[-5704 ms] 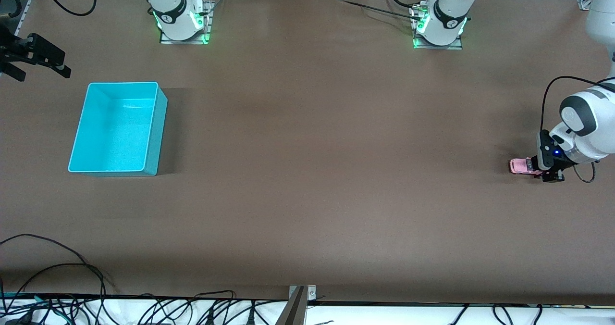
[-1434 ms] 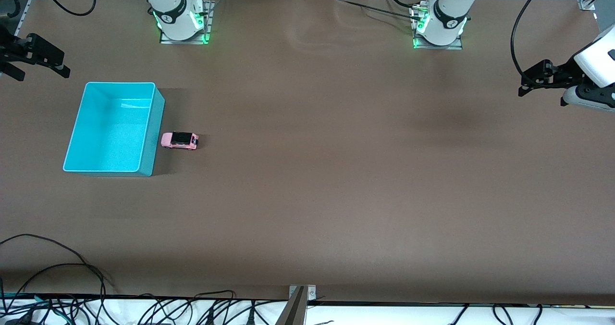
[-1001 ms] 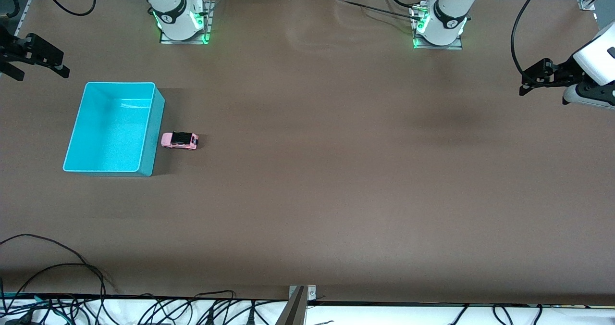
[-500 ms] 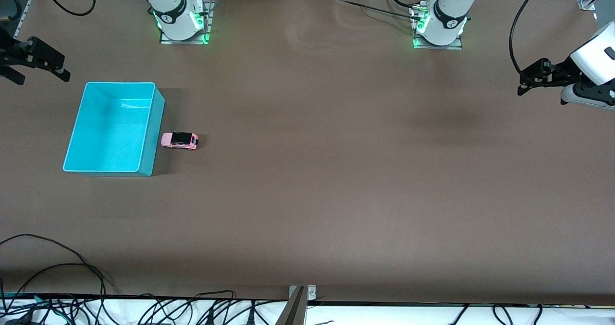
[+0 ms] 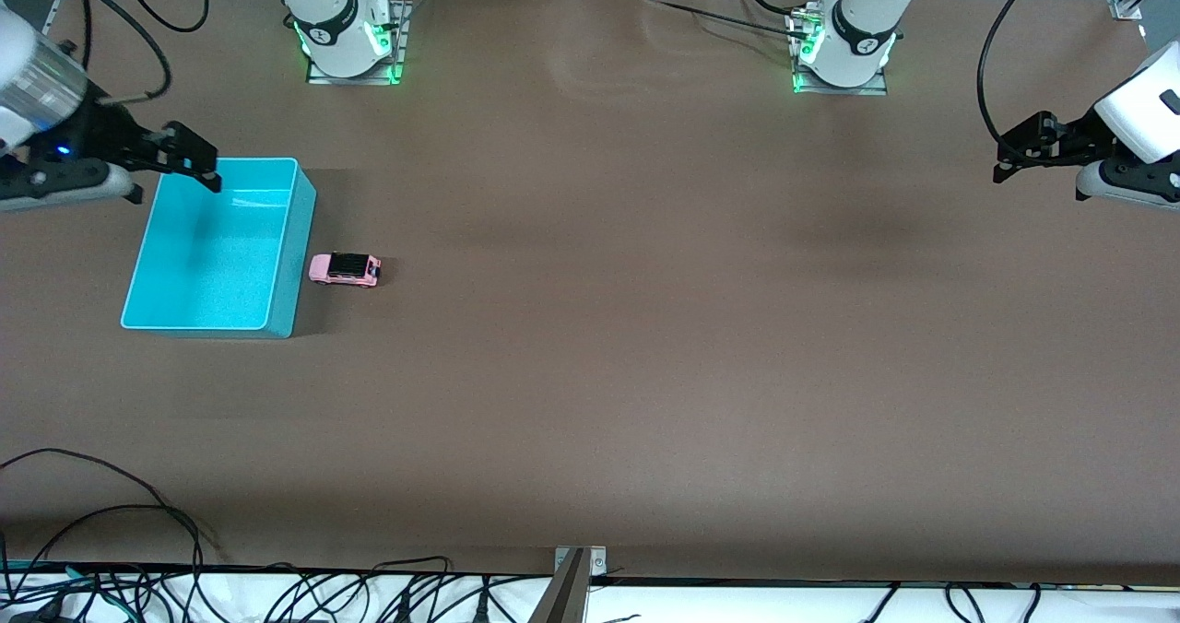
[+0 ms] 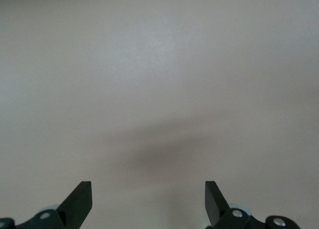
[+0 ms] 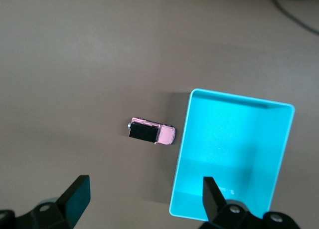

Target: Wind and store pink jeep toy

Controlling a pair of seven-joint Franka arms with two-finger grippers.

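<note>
The pink jeep toy (image 5: 345,269) (image 7: 149,132), black-roofed, stands on the brown table right beside the long wall of the empty turquoise bin (image 5: 293,236) (image 7: 182,154), on the side toward the left arm's end. My right gripper (image 5: 175,190) (image 7: 144,191) hangs open and empty over the bin's corner nearest the right arm's base. My left gripper (image 5: 1003,164) (image 6: 148,194) waits open and empty over bare table at the left arm's end, with only table surface below it.
Both arm bases (image 5: 346,38) (image 5: 843,47) stand at the table's edge farthest from the front camera. Loose black cables (image 5: 138,512) and a metal bracket (image 5: 576,563) lie along the edge nearest that camera.
My right gripper has swung in from the table's end to above the bin's corner. The left gripper, the jeep and the bin have stayed put.
</note>
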